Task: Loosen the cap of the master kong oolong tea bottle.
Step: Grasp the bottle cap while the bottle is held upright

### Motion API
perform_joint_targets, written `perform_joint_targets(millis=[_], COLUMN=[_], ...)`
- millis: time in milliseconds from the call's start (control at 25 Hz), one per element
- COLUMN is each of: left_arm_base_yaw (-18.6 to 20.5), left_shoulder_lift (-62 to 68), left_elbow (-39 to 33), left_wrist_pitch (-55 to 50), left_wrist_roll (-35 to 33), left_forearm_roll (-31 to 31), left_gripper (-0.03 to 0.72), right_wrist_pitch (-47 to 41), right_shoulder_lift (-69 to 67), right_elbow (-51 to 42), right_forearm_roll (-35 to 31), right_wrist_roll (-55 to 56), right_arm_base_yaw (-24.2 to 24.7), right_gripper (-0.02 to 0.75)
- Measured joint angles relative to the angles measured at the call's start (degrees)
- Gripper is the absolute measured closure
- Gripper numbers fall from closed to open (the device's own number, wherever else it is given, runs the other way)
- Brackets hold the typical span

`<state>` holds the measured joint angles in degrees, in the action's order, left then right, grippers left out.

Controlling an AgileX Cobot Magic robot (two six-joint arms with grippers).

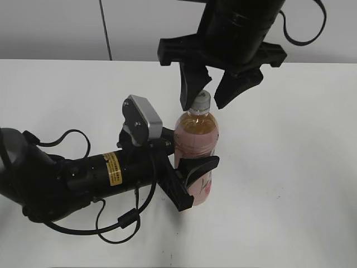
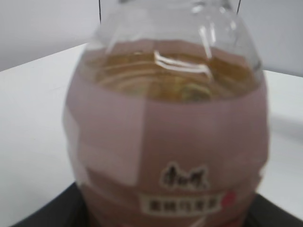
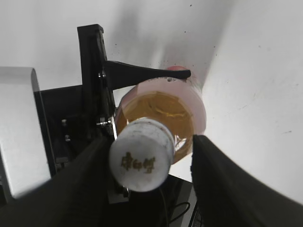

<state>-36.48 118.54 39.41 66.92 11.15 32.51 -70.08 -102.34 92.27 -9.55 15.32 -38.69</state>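
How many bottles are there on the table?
1. The master kong oolong tea bottle stands upright mid-table, its body held by the left hand. No other bottle is visible.

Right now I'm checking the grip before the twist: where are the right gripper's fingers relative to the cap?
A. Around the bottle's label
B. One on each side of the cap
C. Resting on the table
B: in the right wrist view the right gripper straddles the cap, a dark finger on each side.
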Motion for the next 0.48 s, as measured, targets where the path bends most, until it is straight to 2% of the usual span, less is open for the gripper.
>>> perform_joint_targets(millis=[200, 320, 480], left_arm_base_yaw=[0.0, 0.0, 0.0], left_shoulder_lift=[0.0, 0.0, 0.0], left_elbow=[0.0, 0.0, 0.0], left_wrist_pitch=[0.0, 0.0, 0.0], left_wrist_roll=[0.0, 0.0, 0.0], left_forearm_roll=[0.0, 0.0, -0.05], left_gripper=[0.315, 0.315, 0.315], right_wrist_pitch=[0.0, 0.0, 0.0], right_shoulder_lift=[-0.82, -0.82, -0.82], right_elbow=[0.0, 0.0, 0.0], right_forearm_roll=[-0.65, -0.6, -0.54], right_wrist_roll=[0.05, -1.23, -10.75], right_arm_base_yaw=[0.0, 0.0, 0.0], right_gripper=[0.346, 0.44, 0.44])
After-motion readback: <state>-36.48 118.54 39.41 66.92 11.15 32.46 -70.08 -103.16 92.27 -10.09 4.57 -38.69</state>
